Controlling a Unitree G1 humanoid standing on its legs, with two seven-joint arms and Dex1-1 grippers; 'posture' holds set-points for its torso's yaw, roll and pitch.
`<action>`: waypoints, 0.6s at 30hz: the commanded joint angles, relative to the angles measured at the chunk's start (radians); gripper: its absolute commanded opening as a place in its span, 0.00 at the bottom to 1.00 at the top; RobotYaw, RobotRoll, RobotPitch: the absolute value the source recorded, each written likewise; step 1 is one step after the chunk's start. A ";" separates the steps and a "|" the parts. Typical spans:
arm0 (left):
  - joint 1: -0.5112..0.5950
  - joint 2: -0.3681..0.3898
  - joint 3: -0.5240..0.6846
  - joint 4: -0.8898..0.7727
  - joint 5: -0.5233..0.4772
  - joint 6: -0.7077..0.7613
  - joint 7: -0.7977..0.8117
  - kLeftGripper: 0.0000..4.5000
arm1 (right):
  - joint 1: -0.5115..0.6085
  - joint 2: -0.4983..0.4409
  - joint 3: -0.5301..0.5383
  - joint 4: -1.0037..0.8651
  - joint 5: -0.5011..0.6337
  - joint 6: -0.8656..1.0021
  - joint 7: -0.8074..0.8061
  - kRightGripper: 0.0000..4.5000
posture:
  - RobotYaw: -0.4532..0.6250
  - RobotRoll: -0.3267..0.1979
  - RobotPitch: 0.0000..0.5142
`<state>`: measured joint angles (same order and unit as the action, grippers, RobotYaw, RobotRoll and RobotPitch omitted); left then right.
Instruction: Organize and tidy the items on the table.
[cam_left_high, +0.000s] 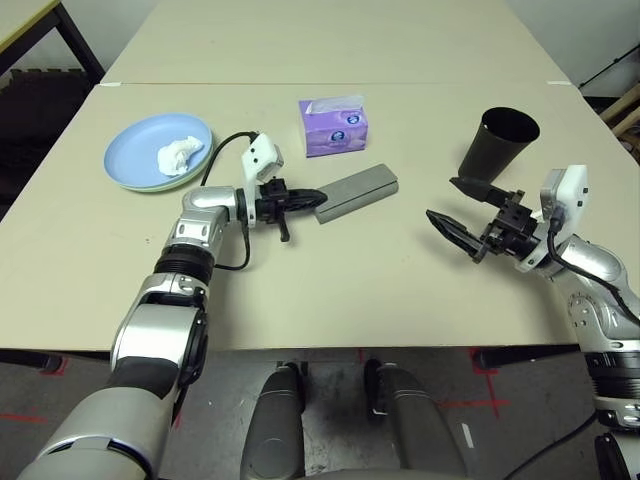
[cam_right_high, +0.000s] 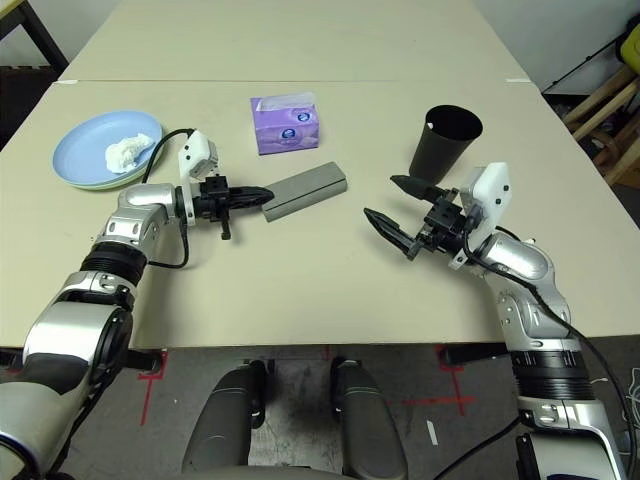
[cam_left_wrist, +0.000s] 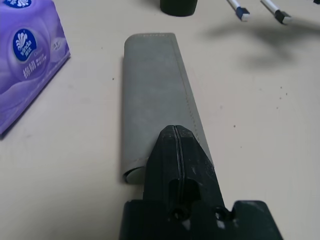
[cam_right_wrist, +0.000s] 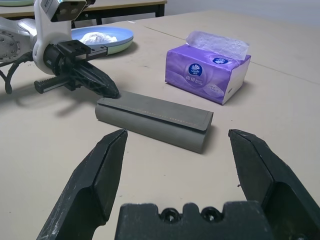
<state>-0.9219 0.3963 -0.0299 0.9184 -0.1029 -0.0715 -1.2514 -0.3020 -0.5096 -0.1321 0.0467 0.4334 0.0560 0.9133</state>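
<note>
The grey glasses case (cam_left_high: 358, 192) lies at an angle in the middle of the table (cam_left_high: 350, 290). My left gripper (cam_left_high: 312, 197) is shut, and its tips touch the case's near-left end (cam_left_wrist: 155, 90). Just behind the case sits the purple tissue box (cam_left_high: 333, 127). At the far left a light blue plate (cam_left_high: 135, 150) rests on a pale green plate (cam_left_high: 150, 187) and holds the crumpled white tissue wad (cam_left_high: 180, 155). The tall black cup (cam_left_high: 497, 143) stands at the right. In front of the cup my right gripper (cam_left_high: 443, 198) is open and holds nothing, pointing toward the case (cam_right_wrist: 155, 122).
A second table (cam_left_high: 330, 40) butts against the far edge. Bare tabletop stretches between the case and my right gripper and along the near edge. A black cable (cam_left_high: 225, 150) loops from my left wrist toward the plates.
</note>
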 joint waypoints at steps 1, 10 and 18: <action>0.018 0.008 -0.033 0.021 0.031 0.017 -0.002 0.01 | 0.001 -0.005 -0.005 -0.012 0.004 0.002 -0.001 1.00 | 0.45 0.62 0.42; 0.016 0.022 -0.060 0.012 0.040 0.039 -0.031 0.01 | -0.001 -0.005 -0.006 -0.007 0.002 -0.002 -0.001 1.00 | 0.45 0.62 0.42; -0.008 0.014 -0.002 -0.006 -0.016 -0.002 0.009 0.01 | -0.005 -0.001 -0.004 0.000 0.000 -0.007 0.000 1.00 | 0.46 0.62 0.40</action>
<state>-0.9321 0.4134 -0.0476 0.9124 -0.1083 -0.0613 -1.2603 -0.3064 -0.5095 -0.1321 0.0453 0.4334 0.0545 0.9129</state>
